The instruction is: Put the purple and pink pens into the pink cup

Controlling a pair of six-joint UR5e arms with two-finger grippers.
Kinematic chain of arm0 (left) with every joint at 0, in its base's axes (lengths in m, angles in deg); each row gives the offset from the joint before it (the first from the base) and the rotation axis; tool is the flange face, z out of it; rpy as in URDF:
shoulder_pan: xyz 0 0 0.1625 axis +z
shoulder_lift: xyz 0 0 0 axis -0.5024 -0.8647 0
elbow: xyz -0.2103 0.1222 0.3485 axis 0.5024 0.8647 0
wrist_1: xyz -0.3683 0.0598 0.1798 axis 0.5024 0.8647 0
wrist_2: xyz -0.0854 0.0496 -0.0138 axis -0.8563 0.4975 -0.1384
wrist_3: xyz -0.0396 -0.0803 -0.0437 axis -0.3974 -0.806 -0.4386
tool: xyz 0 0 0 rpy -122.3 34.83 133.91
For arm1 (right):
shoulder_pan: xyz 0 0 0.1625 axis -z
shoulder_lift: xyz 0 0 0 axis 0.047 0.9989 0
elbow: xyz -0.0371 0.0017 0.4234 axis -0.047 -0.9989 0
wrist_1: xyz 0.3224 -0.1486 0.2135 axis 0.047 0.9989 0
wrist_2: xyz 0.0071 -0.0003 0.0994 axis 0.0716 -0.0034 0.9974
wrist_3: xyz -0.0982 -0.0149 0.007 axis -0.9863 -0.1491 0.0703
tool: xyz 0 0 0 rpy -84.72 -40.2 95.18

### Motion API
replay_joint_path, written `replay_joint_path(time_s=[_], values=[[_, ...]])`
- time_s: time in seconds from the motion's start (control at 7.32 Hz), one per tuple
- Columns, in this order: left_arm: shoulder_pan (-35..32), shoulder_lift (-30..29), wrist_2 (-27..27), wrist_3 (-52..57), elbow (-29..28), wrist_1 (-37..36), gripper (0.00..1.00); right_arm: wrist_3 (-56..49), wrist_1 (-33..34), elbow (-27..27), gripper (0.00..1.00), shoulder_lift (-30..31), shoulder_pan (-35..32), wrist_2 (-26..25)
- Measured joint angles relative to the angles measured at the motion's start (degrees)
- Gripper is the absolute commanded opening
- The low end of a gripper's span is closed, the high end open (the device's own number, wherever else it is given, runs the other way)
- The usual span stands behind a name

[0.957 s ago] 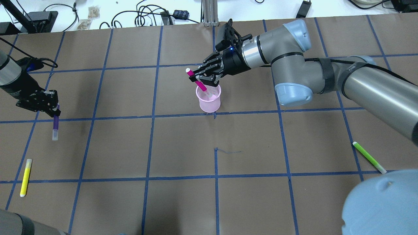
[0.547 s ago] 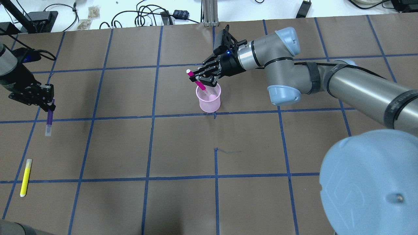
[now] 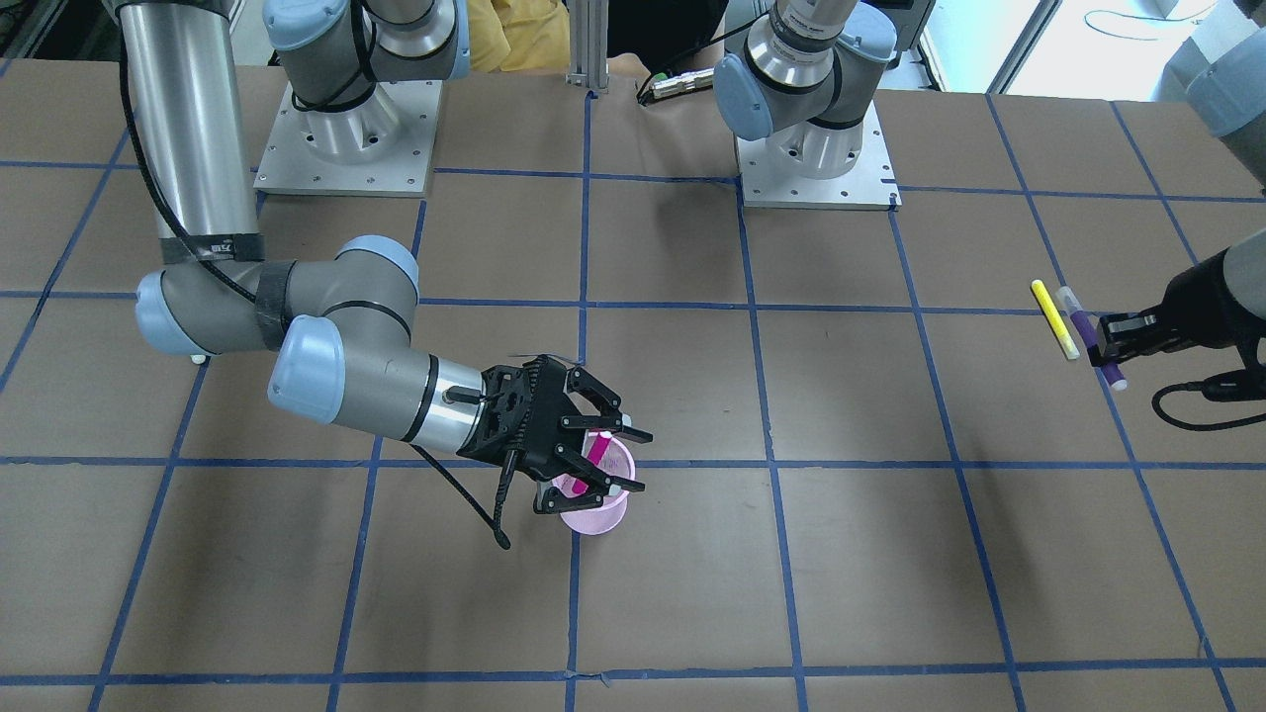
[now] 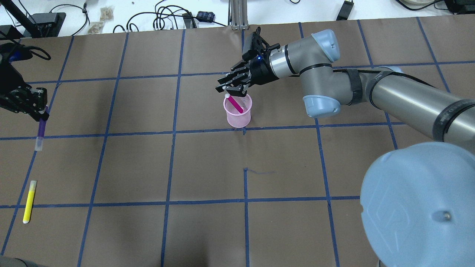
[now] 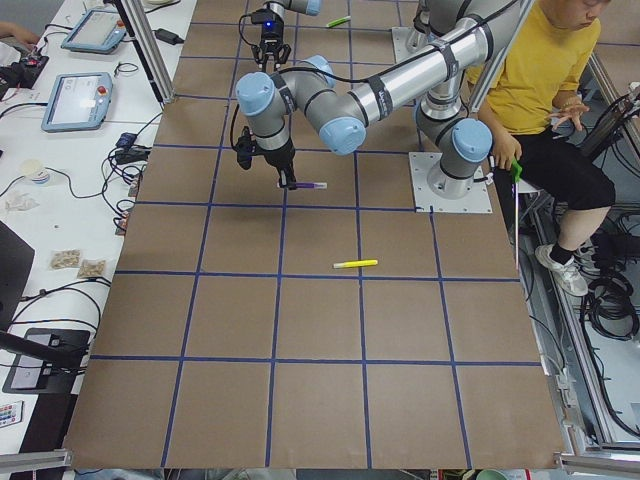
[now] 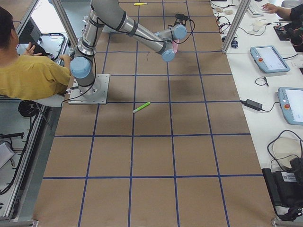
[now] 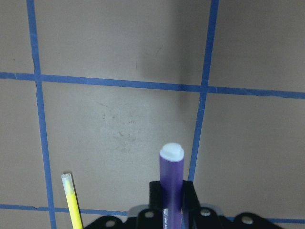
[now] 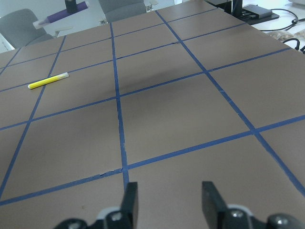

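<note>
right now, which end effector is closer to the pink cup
Right. The right end effector hovers just over the pink cup; the left end effector is far across the table.

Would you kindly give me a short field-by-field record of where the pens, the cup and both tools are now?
pink pen: leaning inside the pink cup, ungripped
purple pen: clamped in the left tool, far from the cup
right tool: open, just above the cup's rim
yellow pen: lying on the table near the left tool
green pen: lying on the table, robot's right side
remaining: purple pen into the cup
</note>
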Motion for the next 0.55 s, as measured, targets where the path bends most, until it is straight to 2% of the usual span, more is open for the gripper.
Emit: replay_joint_path(time_s=[0.14,0.27,0.55], values=[[-0.1,0.1,0.2,0.1,-0.3,0.3,0.0,0.5,-0.8,-0.3,1.0,1.2,0.2,-3.9],[-0.2,0.4,0.3,0.0,-0.3,0.5,0.0,0.6,-4.6,-0.7,1.0,4.0,0.7,-11.4],[-0.8,1.4,0.3,-0.5,-0.3,0.9,0.0,0.4,-22.1,-1.5,1.0,13.1,2.4,-34.4]])
